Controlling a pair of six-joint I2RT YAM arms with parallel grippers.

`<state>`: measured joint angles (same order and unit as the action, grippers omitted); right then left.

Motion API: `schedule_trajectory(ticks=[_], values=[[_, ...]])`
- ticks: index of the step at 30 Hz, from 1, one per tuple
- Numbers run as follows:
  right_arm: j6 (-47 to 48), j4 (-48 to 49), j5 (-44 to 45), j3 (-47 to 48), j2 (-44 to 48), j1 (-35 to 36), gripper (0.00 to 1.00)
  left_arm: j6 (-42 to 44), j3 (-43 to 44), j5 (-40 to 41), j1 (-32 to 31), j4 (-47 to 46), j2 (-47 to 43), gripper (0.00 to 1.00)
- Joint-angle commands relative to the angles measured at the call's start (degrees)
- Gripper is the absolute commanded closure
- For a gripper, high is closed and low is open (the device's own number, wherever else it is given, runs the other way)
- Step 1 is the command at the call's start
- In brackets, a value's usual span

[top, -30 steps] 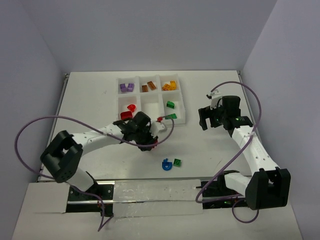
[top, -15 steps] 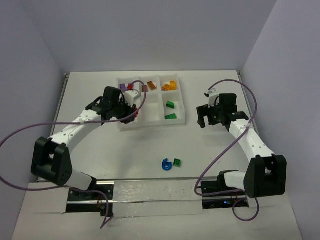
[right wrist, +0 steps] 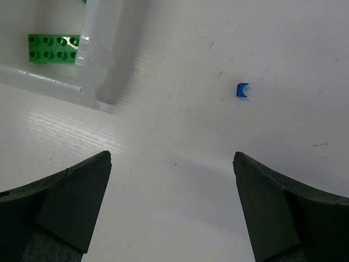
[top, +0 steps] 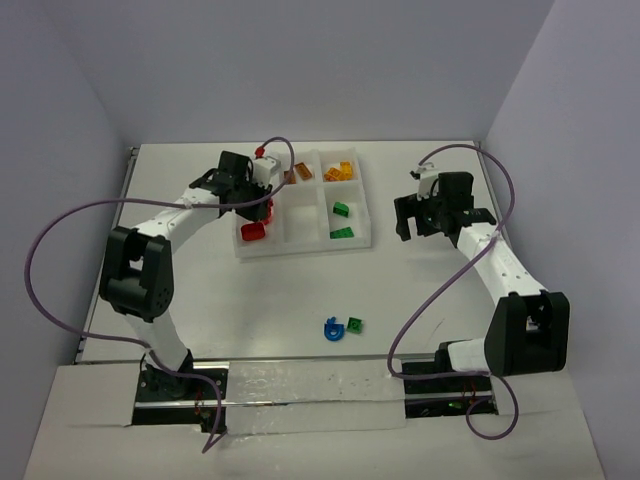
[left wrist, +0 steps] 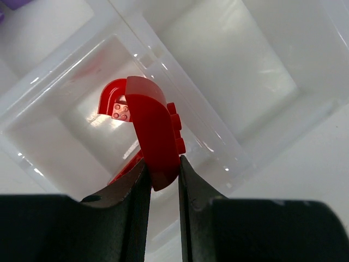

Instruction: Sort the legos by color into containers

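Observation:
The white tray [top: 306,243] has six compartments. My left gripper [top: 264,204] is shut on a red curved lego [left wrist: 155,136] and holds it over the near-left compartment [left wrist: 71,136]. Other red pieces [top: 253,232] lie in that compartment, and one red arch [left wrist: 112,101] shows behind the held piece. Brown-orange pieces [top: 302,172], yellow-orange pieces [top: 340,172] and green bricks [top: 343,222] lie in other compartments. The far-left compartment is hidden by the arm. A blue curved lego [top: 331,329] and a green lego [top: 355,325] lie on the table. My right gripper [top: 415,215] is open and empty, right of the tray.
In the right wrist view, the open gripper [right wrist: 172,164] hangs over bare table, with the tray's corner [right wrist: 101,76] and a green brick [right wrist: 54,46] at upper left and a small blue piece [right wrist: 242,90] farther off. Cables loop from both arms.
My left gripper has swung from the table in front of the tray up and left to over the tray's left side, carrying the red piece. The right gripper has shifted slightly back.

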<state>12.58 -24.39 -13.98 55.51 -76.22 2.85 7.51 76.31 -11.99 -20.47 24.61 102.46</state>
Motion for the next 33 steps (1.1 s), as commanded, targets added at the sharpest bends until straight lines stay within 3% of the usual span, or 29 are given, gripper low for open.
schedule_trajectory(ticks=[1, 3, 8, 13, 18, 27, 33], values=[[-0.5, 1.7, 1.4, 2.6, -0.8, -0.8, 0.00, -1.2, 3.1, 2.0, 0.6, -0.7, 1.5, 0.75], [-0.4, 1.8, 2.2, 3.0, -1.6, -1.0, 0.00, -1.2, 3.7, 2.2, 0.7, -0.1, 1.6, 0.57], [-0.4, 1.0, 3.2, 4.9, -4.7, -1.8, 0.00, -1.1, 4.4, 3.1, 0.8, 0.2, 0.1, 0.46], [0.4, 0.6, 2.7, 5.3, -5.5, -2.0, 0.00, -0.7, 5.1, 3.2, 0.9, 1.3, -2.2, 0.42], [0.3, 2.2, 7.8, 6.7, -10.0, -2.2, 0.01, -1.4, 4.9, 1.6, 1.0, 0.9, -7.3, 0.37], [1.4, 0.1, 9.9, 14.7, -24.2, -4.5, 0.28, -2.7, 6.4, -4.1, 1.0, 3.8, -15.4, 0.16], [2.3, -1.2, 9.7, 18.9, -29.8, -5.7, 0.31, -3.8, 5.4, -4.2, 1.0, 3.4, -18.4, 0.15]])
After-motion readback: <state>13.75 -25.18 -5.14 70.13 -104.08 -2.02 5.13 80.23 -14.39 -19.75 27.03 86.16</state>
